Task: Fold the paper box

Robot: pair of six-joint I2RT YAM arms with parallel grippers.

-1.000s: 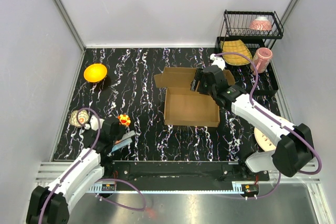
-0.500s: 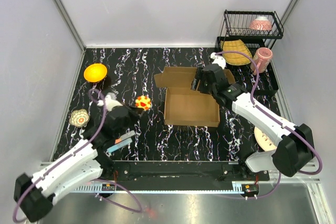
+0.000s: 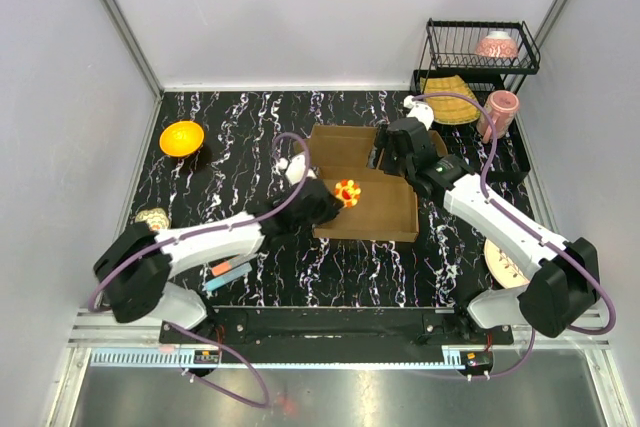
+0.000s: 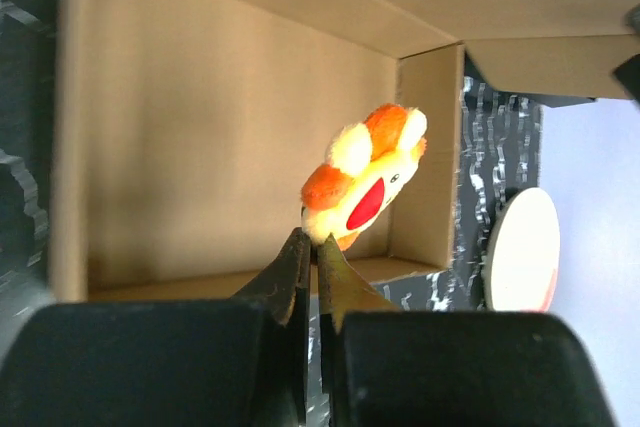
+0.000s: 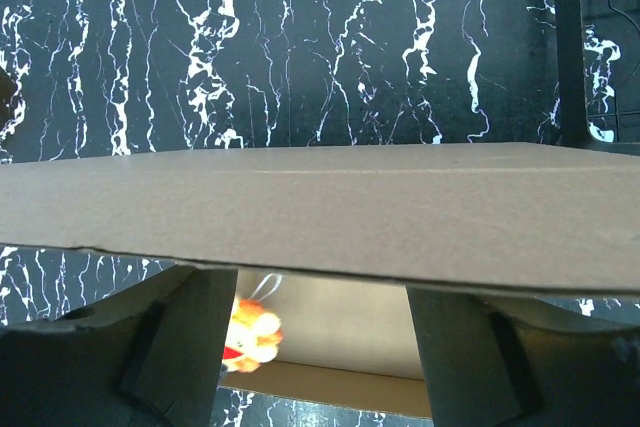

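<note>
The paper box (image 3: pixel 365 209) is brown cardboard, open at the table's middle, its lid flap (image 3: pixel 340 145) standing at the far side. My left gripper (image 3: pixel 335 197) is shut on a small orange-yellow plush toy (image 3: pixel 348 192) and holds it over the box's left part. In the left wrist view the shut gripper (image 4: pixel 312 247) pinches the toy (image 4: pixel 365 177) above the box floor (image 4: pixel 220 137). My right gripper (image 3: pixel 385 159) is open at the lid's middle. In the right wrist view the lid (image 5: pixel 320 212) spans the frame and hides the fingertips; the toy (image 5: pixel 252 332) shows below it.
An orange bowl (image 3: pixel 181 138) sits far left. A patterned object (image 3: pixel 152 219) and a blue-orange stick (image 3: pixel 230 272) lie near left. A black rack (image 3: pixel 478 47) with a pink bowl, a woven item and a pink cup (image 3: pixel 499 112) stands back right. A white plate (image 3: pixel 505 262) lies near right.
My left arm has swung right, carrying the plush toy from the table's left side to over the box. The right gripper has stayed at the lid.
</note>
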